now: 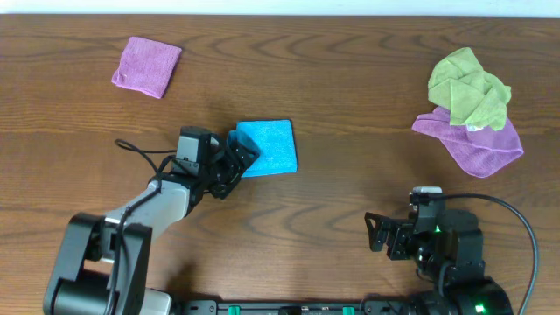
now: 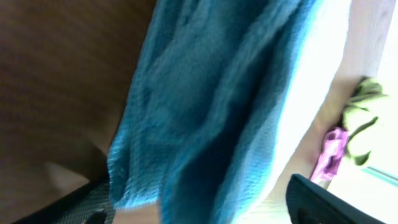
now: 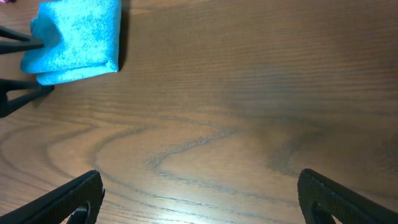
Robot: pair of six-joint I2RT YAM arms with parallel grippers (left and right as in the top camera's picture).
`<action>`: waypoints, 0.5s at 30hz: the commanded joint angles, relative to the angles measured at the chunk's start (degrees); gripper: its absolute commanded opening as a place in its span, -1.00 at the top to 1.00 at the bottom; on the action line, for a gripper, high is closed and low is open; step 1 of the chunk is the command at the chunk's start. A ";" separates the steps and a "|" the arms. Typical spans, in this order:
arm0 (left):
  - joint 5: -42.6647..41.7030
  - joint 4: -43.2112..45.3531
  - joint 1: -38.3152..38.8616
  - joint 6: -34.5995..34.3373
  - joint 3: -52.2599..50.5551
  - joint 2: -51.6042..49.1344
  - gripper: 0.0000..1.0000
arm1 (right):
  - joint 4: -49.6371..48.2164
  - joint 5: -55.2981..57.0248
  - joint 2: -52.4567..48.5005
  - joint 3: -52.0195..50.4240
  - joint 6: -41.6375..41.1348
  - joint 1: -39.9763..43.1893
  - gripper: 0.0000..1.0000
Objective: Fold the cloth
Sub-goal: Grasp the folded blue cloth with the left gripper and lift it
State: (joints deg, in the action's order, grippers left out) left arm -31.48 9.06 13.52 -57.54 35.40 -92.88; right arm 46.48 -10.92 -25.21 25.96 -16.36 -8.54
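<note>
The blue cloth lies folded into a small rectangle on the wooden table, just left of centre. My left gripper is at its left edge, with its jaws spread wide and the cloth's edge between them. The cloth fills the left wrist view, where a dark finger shows at each lower corner. The right wrist view shows the cloth at its top left. My right gripper is open and empty near the front edge on the right, over bare wood.
A folded purple cloth lies at the back left. A crumpled green cloth sits on a crumpled purple cloth at the back right; both also show in the left wrist view.
</note>
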 commanded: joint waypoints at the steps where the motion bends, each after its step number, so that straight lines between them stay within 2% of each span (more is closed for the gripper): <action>1: 1.86 1.42 0.87 -0.85 -0.63 -4.61 -0.55 | 0.07 -0.48 0.20 -0.15 -0.98 0.42 -0.99; 3: 1.86 3.54 1.18 -0.76 -0.63 -5.97 -0.29 | 0.07 -0.46 0.20 -0.15 -0.98 0.42 -0.98; 6: 1.88 8.31 1.25 -0.76 -0.63 -6.67 0.47 | 0.07 -0.46 0.20 -0.15 -0.98 0.42 -0.98; 8: 1.86 12.70 1.25 -0.79 -0.61 -6.64 0.88 | 0.07 -0.46 0.20 -0.15 -0.98 0.42 -0.99; 11: 1.90 18.80 1.03 -1.09 0.33 -6.64 0.88 | 0.07 -0.48 0.20 -0.15 -0.98 0.42 -0.99; 15: 2.01 19.41 -0.55 -1.42 6.99 -6.64 0.88 | 0.07 -0.46 0.20 -0.15 -0.98 0.42 -0.99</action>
State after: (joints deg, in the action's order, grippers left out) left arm -30.59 27.70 14.24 -58.74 37.26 -99.24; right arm 46.50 -10.92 -25.21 25.91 -16.38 -8.54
